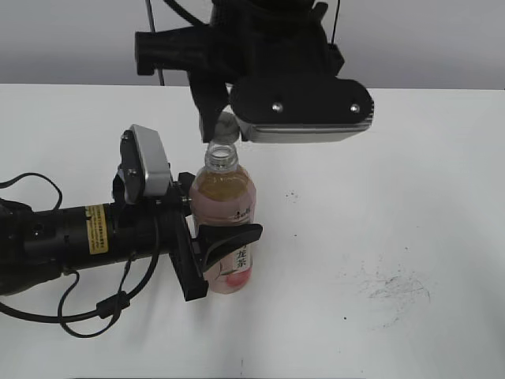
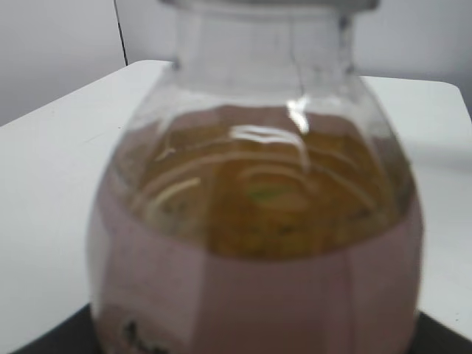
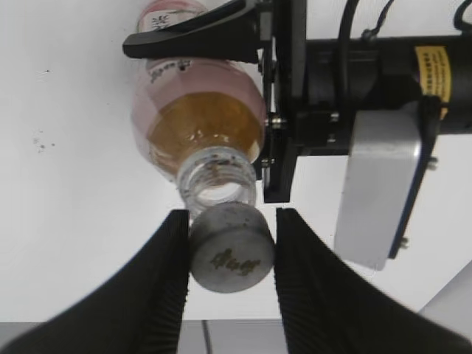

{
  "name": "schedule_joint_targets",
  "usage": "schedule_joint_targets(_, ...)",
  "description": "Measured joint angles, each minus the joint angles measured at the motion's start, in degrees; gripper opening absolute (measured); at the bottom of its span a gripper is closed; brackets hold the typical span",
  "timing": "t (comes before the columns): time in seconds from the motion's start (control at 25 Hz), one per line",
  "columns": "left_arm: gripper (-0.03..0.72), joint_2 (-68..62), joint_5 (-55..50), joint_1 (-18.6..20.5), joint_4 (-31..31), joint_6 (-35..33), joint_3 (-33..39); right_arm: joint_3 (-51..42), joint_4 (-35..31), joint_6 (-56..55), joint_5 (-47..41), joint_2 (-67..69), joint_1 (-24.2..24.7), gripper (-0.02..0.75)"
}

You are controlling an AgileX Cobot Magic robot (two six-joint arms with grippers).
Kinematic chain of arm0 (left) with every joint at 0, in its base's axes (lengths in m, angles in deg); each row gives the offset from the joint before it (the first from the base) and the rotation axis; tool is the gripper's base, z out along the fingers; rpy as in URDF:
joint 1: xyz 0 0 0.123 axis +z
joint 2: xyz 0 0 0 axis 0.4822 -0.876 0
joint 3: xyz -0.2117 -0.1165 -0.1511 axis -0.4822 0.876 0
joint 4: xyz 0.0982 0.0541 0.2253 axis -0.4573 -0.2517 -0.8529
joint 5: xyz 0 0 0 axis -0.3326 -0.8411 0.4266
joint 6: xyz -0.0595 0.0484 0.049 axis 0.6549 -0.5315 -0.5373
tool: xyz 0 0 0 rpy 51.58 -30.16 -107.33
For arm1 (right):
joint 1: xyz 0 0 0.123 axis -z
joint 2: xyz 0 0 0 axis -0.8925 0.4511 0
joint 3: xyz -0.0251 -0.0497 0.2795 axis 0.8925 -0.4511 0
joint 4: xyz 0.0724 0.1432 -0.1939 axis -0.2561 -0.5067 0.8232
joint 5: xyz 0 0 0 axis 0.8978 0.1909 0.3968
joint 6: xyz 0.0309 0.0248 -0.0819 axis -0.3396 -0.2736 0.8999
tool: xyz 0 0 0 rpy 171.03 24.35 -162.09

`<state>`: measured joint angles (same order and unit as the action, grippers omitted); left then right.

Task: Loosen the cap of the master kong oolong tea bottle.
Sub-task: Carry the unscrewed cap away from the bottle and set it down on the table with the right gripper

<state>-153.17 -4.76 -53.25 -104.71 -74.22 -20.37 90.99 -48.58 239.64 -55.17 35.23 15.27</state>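
The master kong oolong tea bottle [image 1: 225, 229] stands upright on the white table, its neck open with no cap on it. My left gripper [image 1: 207, 249] is shut on the bottle's labelled body. The bottle fills the left wrist view [image 2: 258, 221], blurred, and the jaws are hidden there. My right gripper [image 3: 230, 251] is shut on the cap [image 3: 231, 248], a grey round cap with a dark mark on top, held just off the open neck [image 3: 217, 181]. In the exterior view the cap [image 1: 227, 126] shows just above the bottle mouth, under the right arm.
The white table [image 1: 394, 197] has scuff marks at the right front [image 1: 390, 286]. The left arm's cable [image 1: 95, 308] loops on the table at the left front. The right arm's black housing [image 1: 300, 103] hangs over the bottle.
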Motion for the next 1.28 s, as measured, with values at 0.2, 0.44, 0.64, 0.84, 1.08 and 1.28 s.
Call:
schedule_joint_targets(0.2, 0.385, 0.0, 0.0, 0.0, 0.0, 0.0, 0.0, 0.0, 10.1, -25.4, 0.0, -0.4, 0.5, 0.269)
schedule_joint_targets(0.44, 0.385, 0.0, 0.0, 0.0, 0.0, 0.0, 0.0, -3.2, 12.4, -59.4, 0.1, -0.5, 7.5, 0.269)
schedule_joint_targets(0.64, 0.385, 0.0, 0.0, 0.0, 0.0, 0.0, 0.0, -9.1, 5.7, -77.7, 0.2, 1.1, 17.5, 0.269)
schedule_joint_targets(0.84, 0.385, 0.0, 0.0, 0.0, 0.0, 0.0, 0.0, -12.2, 1.4, -92.2, 0.2, 7.9, 24.4, 0.269)
schedule_joint_targets(1.08, 0.385, 0.0, 0.0, 0.0, 0.0, 0.0, 0.0, -13.2, -0.8, -109.4, 0.7, 18.0, 25.4, 0.269)
schedule_joint_targets(1.28, 0.385, 0.0, 0.0, 0.0, 0.0, 0.0, 0.0, -13.3, -1.3, -119.0, 0.7, 21.1, 25.4, 0.325)
